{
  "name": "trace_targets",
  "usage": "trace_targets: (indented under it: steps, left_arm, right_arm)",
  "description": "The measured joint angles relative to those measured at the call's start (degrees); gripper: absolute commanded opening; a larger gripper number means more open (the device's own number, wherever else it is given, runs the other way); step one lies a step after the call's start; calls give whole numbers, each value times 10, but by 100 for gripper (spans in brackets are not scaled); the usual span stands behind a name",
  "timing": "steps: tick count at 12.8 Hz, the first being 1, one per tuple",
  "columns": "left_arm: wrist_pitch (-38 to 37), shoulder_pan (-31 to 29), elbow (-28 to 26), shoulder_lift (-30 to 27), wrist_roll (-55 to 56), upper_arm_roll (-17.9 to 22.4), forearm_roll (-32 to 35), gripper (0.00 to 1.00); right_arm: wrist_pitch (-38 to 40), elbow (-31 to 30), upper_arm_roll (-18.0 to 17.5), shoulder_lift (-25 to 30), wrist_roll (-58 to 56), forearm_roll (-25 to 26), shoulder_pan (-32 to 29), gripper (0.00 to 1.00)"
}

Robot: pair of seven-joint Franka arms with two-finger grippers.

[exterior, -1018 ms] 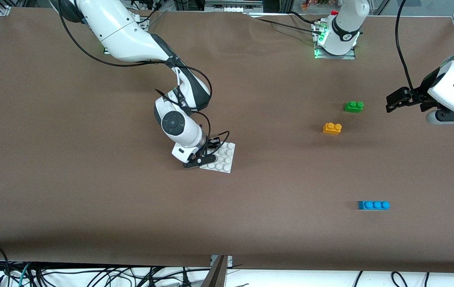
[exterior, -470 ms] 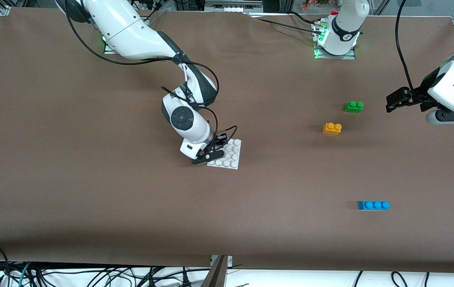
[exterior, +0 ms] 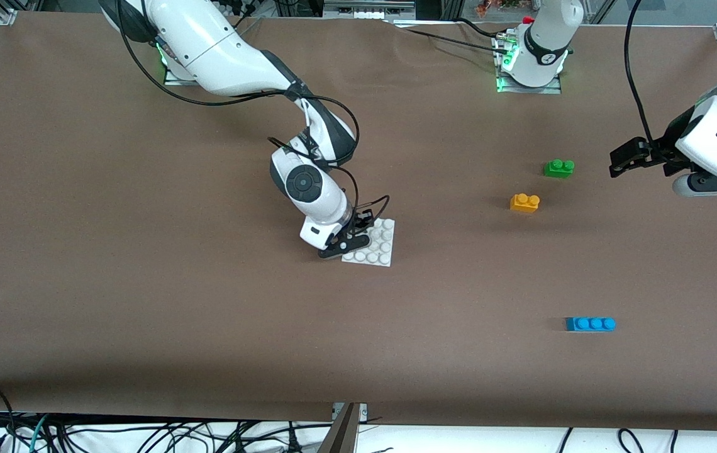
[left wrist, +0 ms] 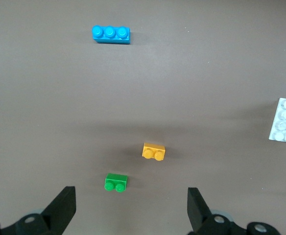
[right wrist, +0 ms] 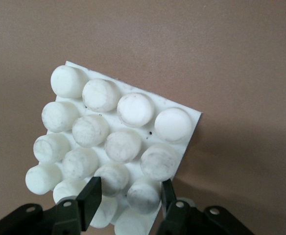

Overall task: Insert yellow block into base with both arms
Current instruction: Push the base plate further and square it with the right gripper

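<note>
Two hands: my right hand (exterior: 358,234) clamped the base (exterior: 376,248) mid-counter; my left hand (exterior: 624,158), fingers apart, hovered, yellow block (exterior: 524,202) at its 8 o'clock, long axis running arm-end to arm-end.

so the table (exterior: 144,302) has a plain brown cover; sitting on it: white base (exterior: 378,250) about mid-table, yellow block (exterior: 524,202) off at its 3 o'clock, green brick (exterior: 558,168) at the yellow one's 1 o'clock, blue brick (exterior: 590,324) down around 5 o'clock
</note>
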State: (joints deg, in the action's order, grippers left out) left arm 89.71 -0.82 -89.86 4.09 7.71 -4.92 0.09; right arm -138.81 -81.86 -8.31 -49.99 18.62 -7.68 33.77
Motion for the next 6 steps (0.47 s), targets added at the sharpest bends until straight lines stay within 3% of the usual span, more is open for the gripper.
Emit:
trace_targets:
  steps: [6]
  left_arm:
    - [0,0,0,0,0,0,0,100]
  right_arm:
    - [-13,20,0,-15,0,0,21,56]
